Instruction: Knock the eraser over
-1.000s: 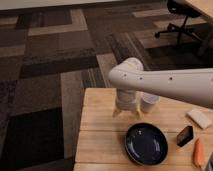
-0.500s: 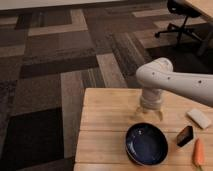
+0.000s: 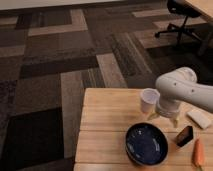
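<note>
The eraser, a small black block with an orange-red edge, stands upright on the wooden table, to the right of the dark blue bowl. My gripper hangs from the white arm well above the table, between the white cup and the eraser, a little up and left of the eraser. Its two pale fingertips stand apart with nothing between them. The gripper is not touching the eraser.
A pale whitish pad lies at the table's right edge. An orange carrot-shaped thing lies at the front right. An office chair stands far back on the patterned carpet. The table's left edge drops to the floor.
The arm and gripper have swung right across the table, away from the white cup, which now shows fully, and closer to the eraser. The eraser still stands.
</note>
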Motion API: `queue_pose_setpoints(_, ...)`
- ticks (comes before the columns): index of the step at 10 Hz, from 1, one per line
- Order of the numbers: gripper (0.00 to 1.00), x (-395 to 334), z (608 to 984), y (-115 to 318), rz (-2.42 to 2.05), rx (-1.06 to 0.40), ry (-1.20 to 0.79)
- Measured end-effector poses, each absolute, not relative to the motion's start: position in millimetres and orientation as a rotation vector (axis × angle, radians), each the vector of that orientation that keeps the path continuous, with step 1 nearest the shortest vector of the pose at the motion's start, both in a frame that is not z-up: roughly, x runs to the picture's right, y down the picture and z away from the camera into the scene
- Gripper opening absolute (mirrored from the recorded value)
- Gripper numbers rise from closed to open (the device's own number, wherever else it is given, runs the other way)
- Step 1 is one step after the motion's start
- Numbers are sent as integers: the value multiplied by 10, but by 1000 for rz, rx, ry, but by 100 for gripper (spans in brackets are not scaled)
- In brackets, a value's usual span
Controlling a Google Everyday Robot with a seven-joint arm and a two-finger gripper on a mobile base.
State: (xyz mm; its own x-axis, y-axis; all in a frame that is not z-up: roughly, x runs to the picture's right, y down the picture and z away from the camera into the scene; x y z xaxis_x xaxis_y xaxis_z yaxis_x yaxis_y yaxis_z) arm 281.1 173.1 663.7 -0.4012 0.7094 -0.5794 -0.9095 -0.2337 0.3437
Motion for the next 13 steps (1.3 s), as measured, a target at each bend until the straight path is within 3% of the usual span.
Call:
queue_pose_setpoints(7, 65, 2915, 6256, 1727, 1856, -326, 779)
queue_pose_setpoints(13, 65, 3435, 6067, 1895, 1950, -261, 808)
